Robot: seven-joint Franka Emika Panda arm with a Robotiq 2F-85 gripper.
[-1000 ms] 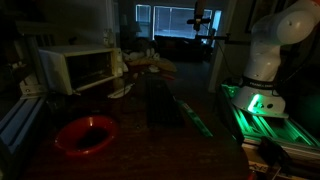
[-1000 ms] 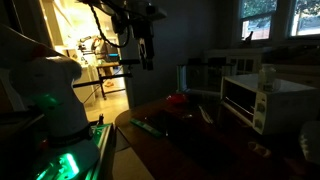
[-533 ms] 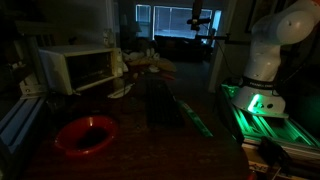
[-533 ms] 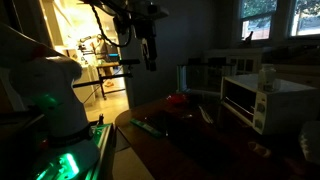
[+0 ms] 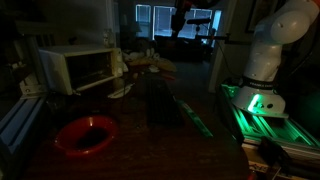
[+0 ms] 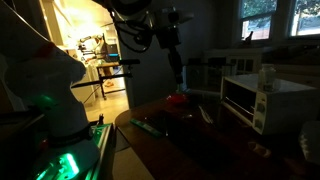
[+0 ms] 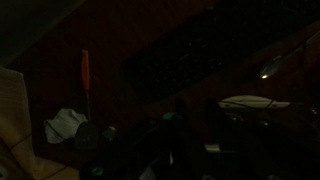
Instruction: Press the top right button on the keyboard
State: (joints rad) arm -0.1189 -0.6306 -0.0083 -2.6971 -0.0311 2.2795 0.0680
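The keyboard (image 5: 165,103) is a long black slab lying in the middle of the dark table, its keys barely showing. The wrist view looks down on this keyboard (image 7: 190,55) from high up. My gripper (image 6: 176,66) hangs well above the table, pointing down, with nothing seen between its fingers. In an exterior view the gripper (image 5: 181,24) is a dark shape against the far window. The wrist view is too dark to show how the jaws stand.
A red bowl (image 5: 85,133) sits near the table's front. A white toaster oven (image 5: 75,68) stands behind it. A thin green-lit strip (image 5: 195,115) lies beside the keyboard. The robot base (image 5: 262,100) glows green. A white spoon-like object (image 7: 255,102) lies near the keyboard.
The arm has swung sideways, carrying the gripper from beside the table to over it. Its height looks lower than before.
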